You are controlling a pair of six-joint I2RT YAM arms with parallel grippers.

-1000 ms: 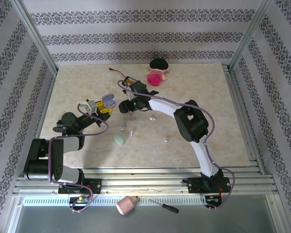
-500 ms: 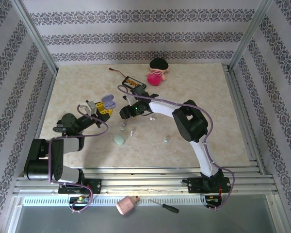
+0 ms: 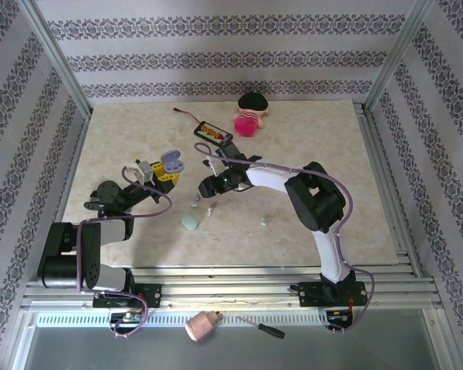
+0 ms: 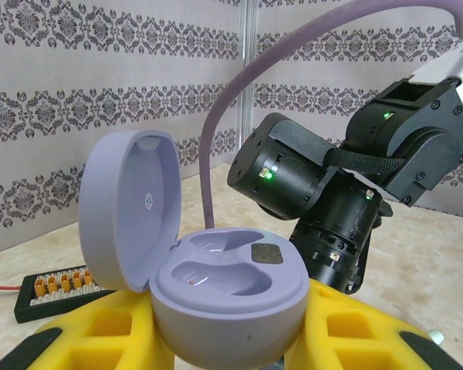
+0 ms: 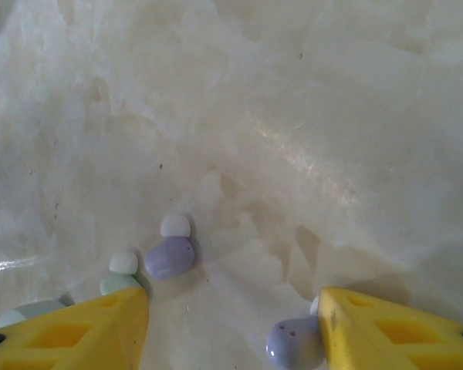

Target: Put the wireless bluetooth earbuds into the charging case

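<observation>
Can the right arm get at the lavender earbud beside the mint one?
Probably yes. The right end effector is open, low over the table, and that lavender earbud lies just ahead of the gap with nothing over it. The mint earbud close beside it might get caught too.

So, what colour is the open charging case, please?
The charging case is lavender; left wrist view.

Finding bare worktop (image 5: 293,116) lying free ahead of the right end effector (image 5: 233,301), but meeting a lavender earbud (image 5: 170,257) just ahead of the gap, a second lavender earbud (image 5: 292,344) just beside one finger, a mint earbud (image 5: 119,283) just beside the other.
</observation>
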